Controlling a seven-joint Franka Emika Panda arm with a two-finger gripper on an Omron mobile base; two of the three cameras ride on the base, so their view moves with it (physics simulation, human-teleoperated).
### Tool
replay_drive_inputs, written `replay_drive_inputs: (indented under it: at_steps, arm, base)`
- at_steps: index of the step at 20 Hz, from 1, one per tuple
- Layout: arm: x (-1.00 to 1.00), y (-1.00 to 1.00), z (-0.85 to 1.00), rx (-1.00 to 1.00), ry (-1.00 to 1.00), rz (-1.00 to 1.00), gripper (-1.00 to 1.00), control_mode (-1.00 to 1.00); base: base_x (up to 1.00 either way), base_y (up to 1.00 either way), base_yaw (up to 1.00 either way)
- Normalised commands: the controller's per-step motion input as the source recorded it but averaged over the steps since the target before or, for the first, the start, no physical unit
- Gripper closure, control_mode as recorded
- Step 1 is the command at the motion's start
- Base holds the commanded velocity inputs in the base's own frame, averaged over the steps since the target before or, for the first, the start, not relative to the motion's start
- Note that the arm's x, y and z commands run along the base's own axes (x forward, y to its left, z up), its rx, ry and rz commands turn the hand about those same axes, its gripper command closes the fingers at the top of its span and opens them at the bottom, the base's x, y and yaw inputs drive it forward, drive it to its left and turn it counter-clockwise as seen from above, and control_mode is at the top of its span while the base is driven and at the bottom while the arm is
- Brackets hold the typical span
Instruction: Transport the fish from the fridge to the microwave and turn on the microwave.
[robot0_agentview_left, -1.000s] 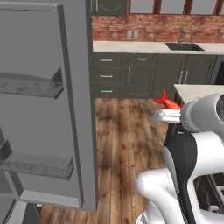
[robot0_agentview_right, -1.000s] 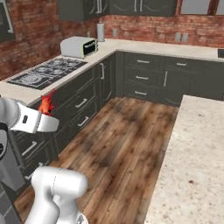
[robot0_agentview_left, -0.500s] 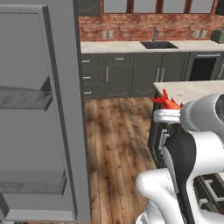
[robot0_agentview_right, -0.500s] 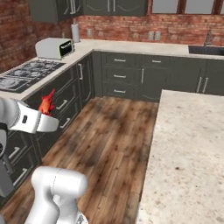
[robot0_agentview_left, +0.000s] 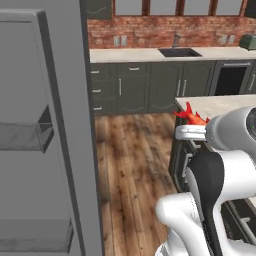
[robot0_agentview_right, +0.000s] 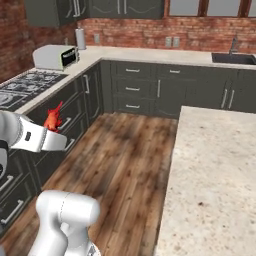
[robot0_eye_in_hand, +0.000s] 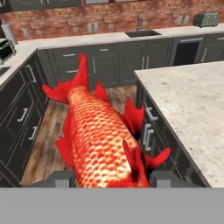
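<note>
Showing at the left of the left base view, one grey fridge (robot0_agentview_left: 45, 140) stands open; one fish (robot0_agentview_left: 190, 116) juts from the pincer (robot0_agentview_left: 186, 131). From the right base camera, its tail rises above wood floor (robot0_agentview_right: 125, 160). Through the hand camera, the pincer clamps the fish, long axis running away, forked tail far.

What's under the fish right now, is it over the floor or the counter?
In the hand view the fish sits clamped between the end effector fingers. Past its tail lie wooden floor and dark cabinets; the island counter lies beside it. What is directly below is covered by the fish.
</note>
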Motion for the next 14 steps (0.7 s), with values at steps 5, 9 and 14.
replay_drive_inputs:
  at_steps: [5,9,14]
  arm:
    - [0.0,0.0,0.0,0.0,0.0,0.0,1.0,1.0]
    - [0.0,0.0,0.0,0.0,0.0,0.0,1.0,1.0]
    - [0.0,0.0,0.0,0.0,0.0,0.0,1.0,1.0]
  base:
    - [0.49,0.0,-0.01]
    - [0.5,0.0,-0.05]
    - [0.55,0.0,-0.04]
